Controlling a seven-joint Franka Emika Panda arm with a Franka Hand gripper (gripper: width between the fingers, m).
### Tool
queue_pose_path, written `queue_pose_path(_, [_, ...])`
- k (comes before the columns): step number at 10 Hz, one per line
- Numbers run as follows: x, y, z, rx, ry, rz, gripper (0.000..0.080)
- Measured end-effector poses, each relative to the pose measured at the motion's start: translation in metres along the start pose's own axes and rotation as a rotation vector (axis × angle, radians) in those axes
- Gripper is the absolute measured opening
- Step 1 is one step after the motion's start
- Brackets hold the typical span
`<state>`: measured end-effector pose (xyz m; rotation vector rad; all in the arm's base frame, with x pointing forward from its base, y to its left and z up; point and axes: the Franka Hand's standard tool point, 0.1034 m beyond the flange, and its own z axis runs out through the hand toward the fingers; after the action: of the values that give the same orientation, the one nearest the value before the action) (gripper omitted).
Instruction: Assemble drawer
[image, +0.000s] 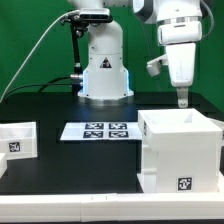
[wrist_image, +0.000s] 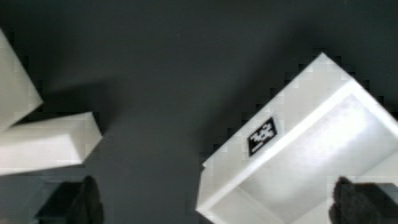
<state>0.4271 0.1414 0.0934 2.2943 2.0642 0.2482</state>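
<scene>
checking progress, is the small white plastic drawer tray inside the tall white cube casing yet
Out: drawer tray sits on the table, apart from the casing.

Table (image: 60, 165) with drawer (image: 16, 140), casing (image: 180, 150), marker board (image: 103, 130)

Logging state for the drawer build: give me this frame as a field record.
drawer: small low white open-topped plastic tray, exterior view's left, on black table
casing: tall white open-topped cube, exterior view's right, apart from drawer
marker board: flat on table between them
tool: open, empty, hovering behind the casing
</scene>
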Motion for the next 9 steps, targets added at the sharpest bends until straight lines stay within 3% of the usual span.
queue_pose_path(1, [0.005, -0.001, 0.001, -0.022, -0.006, -0.166, 0.0649])
queue_pose_path(3, [0.017, -0.01, 0.005, -0.032, -0.026, -0.46, 0.0649])
queue_pose_path(5, [-0.001, -0.006, 0.007, 0.011, -0.055, -0.539, 0.0648])
queue_pose_path(8, [0.001, -0.012, 0.009, 0.019, -0.06, -0.498, 0.0649])
queue_pose_path(9, [0.006, -0.024, 0.012, 0.039, -0.081, -0.492, 0.0648])
